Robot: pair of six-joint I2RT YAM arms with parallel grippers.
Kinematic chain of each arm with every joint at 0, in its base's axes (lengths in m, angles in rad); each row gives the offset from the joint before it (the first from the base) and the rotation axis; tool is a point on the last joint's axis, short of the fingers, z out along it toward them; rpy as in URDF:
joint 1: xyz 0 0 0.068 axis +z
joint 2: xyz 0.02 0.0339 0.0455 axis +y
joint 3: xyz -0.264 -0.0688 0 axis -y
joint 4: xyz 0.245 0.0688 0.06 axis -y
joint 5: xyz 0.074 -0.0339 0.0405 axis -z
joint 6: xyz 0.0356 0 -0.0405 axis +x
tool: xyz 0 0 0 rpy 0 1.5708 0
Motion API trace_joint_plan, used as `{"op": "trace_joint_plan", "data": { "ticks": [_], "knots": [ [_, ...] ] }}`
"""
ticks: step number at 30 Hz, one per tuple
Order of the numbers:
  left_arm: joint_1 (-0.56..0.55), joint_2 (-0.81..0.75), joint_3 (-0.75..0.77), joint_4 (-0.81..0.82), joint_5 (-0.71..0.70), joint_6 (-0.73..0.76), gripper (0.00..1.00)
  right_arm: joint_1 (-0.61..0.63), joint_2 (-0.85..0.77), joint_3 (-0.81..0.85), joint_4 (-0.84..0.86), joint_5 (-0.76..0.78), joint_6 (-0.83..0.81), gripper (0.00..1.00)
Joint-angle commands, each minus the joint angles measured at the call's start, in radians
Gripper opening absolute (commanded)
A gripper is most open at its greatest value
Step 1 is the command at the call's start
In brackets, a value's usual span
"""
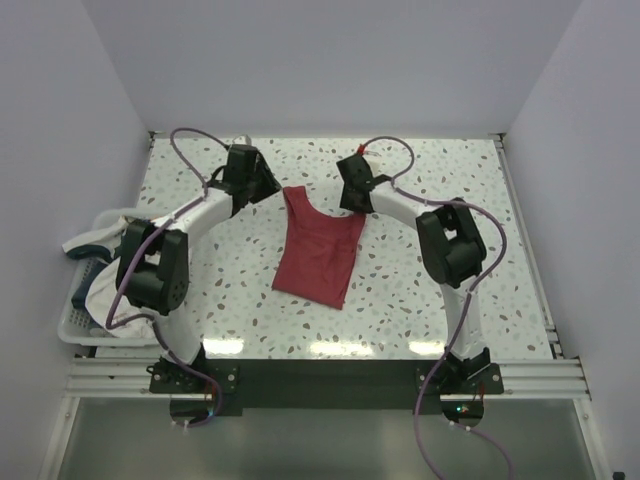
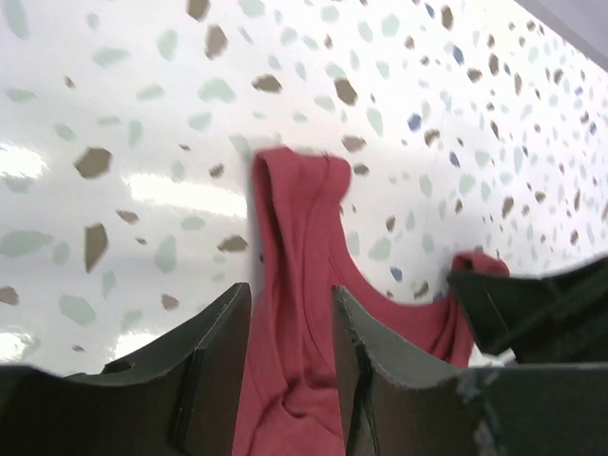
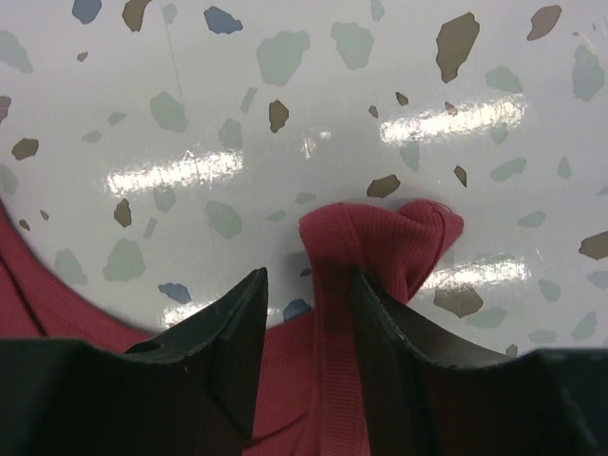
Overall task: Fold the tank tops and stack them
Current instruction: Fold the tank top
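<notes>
Likely light, limp ribbed cloth, the dark red tank top (image 1: 318, 250) lies flat on the desk (image 1: 250, 290). One shoulder strap sits below the spread left fingers (image 2: 214, 361), the other between the spread right fingers (image 3: 228, 342), neither pinching. Straps probably bunch; grip them flat.

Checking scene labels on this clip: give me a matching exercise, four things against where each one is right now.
Things:
1. dark red tank top
2. white tank top
3. left pincer
4. right pincer

Places:
A. in the basket on the left
B. astride the red top's right strap
C. spread on the middle of the table
D. above the red top's left strap

Pairs: 1-C, 2-A, 3-D, 4-B
</notes>
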Motion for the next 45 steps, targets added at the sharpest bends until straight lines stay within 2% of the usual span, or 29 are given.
{"op": "trace_joint_plan", "data": {
  "ticks": [1, 7, 9, 11, 15, 21, 27, 30, 33, 37, 45],
  "knots": [
    [0.027, 0.079, 0.094, -0.049, -0.072, -0.011, 0.45, 0.003, -0.096, 0.044, -0.060, -0.018, -0.029, 0.45],
    [0.030, 0.152, 0.128, -0.018, -0.059, -0.011, 0.44, 0.003, -0.132, 0.054, -0.088, -0.015, -0.038, 0.46],
    [0.031, 0.169, 0.144, -0.026, -0.062, -0.014, 0.44, 0.003, -0.155, 0.036, -0.071, -0.025, -0.038, 0.44],
    [0.037, 0.187, 0.149, -0.026, -0.066, -0.017, 0.44, 0.009, -0.166, 0.027, -0.041, -0.069, -0.052, 0.37],
    [0.043, 0.181, 0.134, -0.021, -0.060, -0.025, 0.44, 0.069, -0.127, 0.089, 0.007, -0.107, -0.125, 0.36],
    [0.062, 0.063, 0.028, -0.024, -0.048, -0.057, 0.38, 0.156, 0.050, 0.301, 0.019, -0.118, -0.214, 0.37],
    [0.063, -0.202, -0.127, -0.023, -0.034, -0.114, 0.36, 0.205, 0.232, 0.520, 0.021, -0.097, -0.325, 0.39],
    [0.063, -0.276, -0.159, -0.050, -0.029, -0.106, 0.36, 0.215, 0.320, 0.625, 0.000, -0.075, -0.360, 0.40],
    [0.063, -0.360, -0.170, -0.083, -0.037, -0.082, 0.37, 0.221, 0.352, 0.651, 0.006, -0.065, -0.379, 0.41],
    [0.063, -0.394, -0.176, -0.092, -0.028, -0.071, 0.38, 0.231, 0.369, 0.651, 0.015, -0.057, -0.395, 0.43],
    [0.063, -0.362, -0.178, -0.083, -0.022, -0.062, 0.38, 0.267, 0.361, 0.616, 0.032, 0.011, -0.421, 0.45]
  ]
}}
